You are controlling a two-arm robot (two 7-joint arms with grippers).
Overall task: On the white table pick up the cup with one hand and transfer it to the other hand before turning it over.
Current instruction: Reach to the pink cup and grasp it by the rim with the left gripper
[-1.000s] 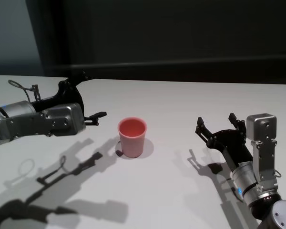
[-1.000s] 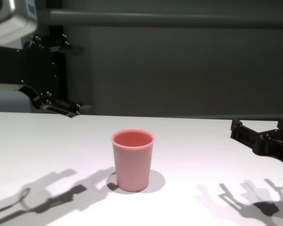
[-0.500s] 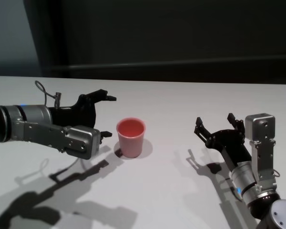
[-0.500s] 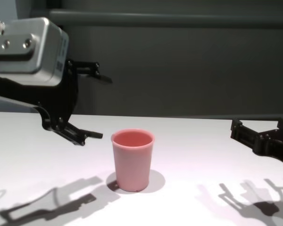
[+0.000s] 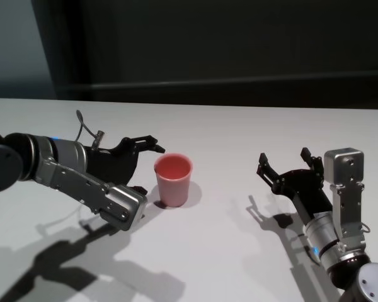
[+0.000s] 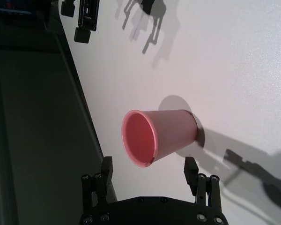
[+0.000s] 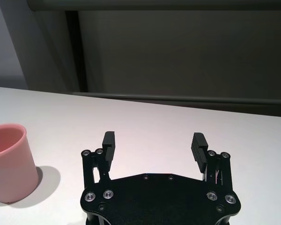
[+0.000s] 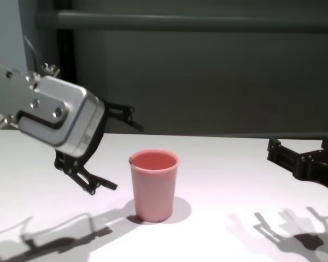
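Note:
The pink cup [image 5: 174,181] stands upright, rim up, in the middle of the white table [image 5: 239,132]. My left gripper [image 5: 150,168] is open and low, just left of the cup, both fingers still short of it, touching nothing. In the chest view the open left gripper [image 8: 124,156] sits beside the cup [image 8: 154,188]. In the left wrist view the cup [image 6: 166,136] lies just beyond the open left gripper [image 6: 149,163]. My right gripper [image 5: 284,156] is open and empty, well to the cup's right.
A dark wall [image 5: 239,50] runs behind the table's far edge. In the right wrist view the open right gripper [image 7: 154,138] points across bare table, with the cup [image 7: 9,164] off to one side. Arm shadows fall on the near table.
My left arm has swung down and in toward the cup, its open gripper now just short of the cup's left side. The cup and the right arm have not moved.

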